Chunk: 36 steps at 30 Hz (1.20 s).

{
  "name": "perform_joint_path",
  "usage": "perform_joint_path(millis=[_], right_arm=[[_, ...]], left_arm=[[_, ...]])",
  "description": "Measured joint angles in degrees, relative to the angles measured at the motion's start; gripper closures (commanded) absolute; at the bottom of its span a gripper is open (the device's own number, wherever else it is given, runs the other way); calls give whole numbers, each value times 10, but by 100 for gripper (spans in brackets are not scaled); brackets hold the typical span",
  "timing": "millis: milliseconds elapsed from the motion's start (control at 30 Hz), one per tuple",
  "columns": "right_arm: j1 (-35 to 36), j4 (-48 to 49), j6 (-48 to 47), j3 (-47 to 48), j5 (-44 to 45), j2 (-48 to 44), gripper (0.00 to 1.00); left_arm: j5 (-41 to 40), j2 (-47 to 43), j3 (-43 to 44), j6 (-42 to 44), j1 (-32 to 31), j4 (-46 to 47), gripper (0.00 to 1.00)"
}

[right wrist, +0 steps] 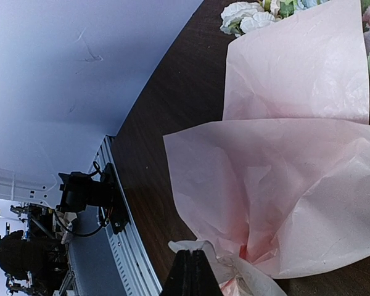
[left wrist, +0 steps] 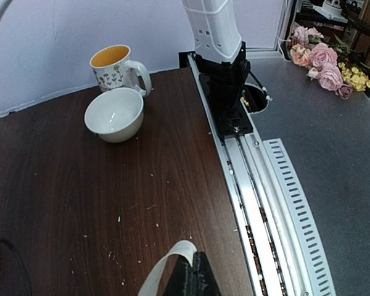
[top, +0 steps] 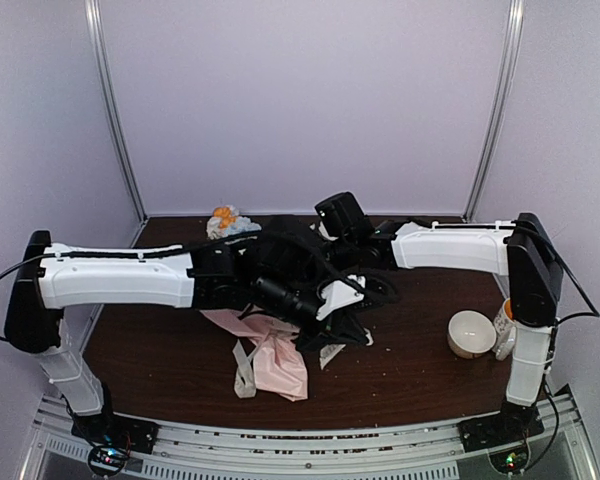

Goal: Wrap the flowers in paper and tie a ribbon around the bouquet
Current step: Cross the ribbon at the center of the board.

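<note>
Both arms [top: 290, 275] crowd the frame's centre above the paper [top: 280, 362]. Open table [top: 150, 360] lies lower left. A bowl [top: 471, 333] and mug [top: 504, 325] block the right edge.

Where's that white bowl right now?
In the top view the bowl sits on the right side of the table, just left of the mug and well right of the pink paper.
</note>
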Motion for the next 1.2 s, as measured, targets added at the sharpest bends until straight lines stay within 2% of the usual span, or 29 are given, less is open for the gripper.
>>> perform_joint_path(millis=[67, 100, 200, 267, 433, 600, 733, 800, 867, 900, 967, 1033, 1133, 1200], right_arm=[[0, -1, -3, 0, 0, 0, 100], [0, -1, -5, 0, 0, 0, 100], [0, -3, -9, 0, 0, 0, 100], [0, -6, -10, 0, 0, 0, 100], [0, -9, -20, 0, 0, 0, 100], [0, -11, -23, 0, 0, 0, 100], [0, -12, -24, 0, 0, 0, 100], [0, -12, -24, 0, 0, 0, 100], [0, -12, -24, 0, 0, 0, 100], [0, -12, -24, 0, 0, 0, 100], [2, -7, -21, 0, 7, 0, 100], [-1, -1, -18, -3, 9, -1, 100], [1, 4, -15, -12, 8, -2, 100], [5, 6, -10, -18, 8, -2, 100]], left_arm=[[3, 27, 23, 16, -6, -2, 97], [4, 39, 32, 23, -9, -2, 89], [-2, 60, 45, 40, -17, -2, 52], [-18, 61, 44, 49, -21, -5, 39], [-95, 51, 28, 52, -21, 16, 26], [-155, 16, -22, 52, -21, 39, 23], [-214, -19, -57, 47, -21, 72, 24], [-247, -43, -87, 30, -17, 103, 35], [-265, -78, -130, -4, -2, 138, 57], [-267, -99, -159, -26, 14, 162, 63], [-255, -150, -230, -74, 57, 213, 67], [-254, -209, -320, -128, 93, 279, 62], [-295, -278, -434, -189, 150, 351, 45], [-322, -300, -476, -213, 165, 370, 41]])
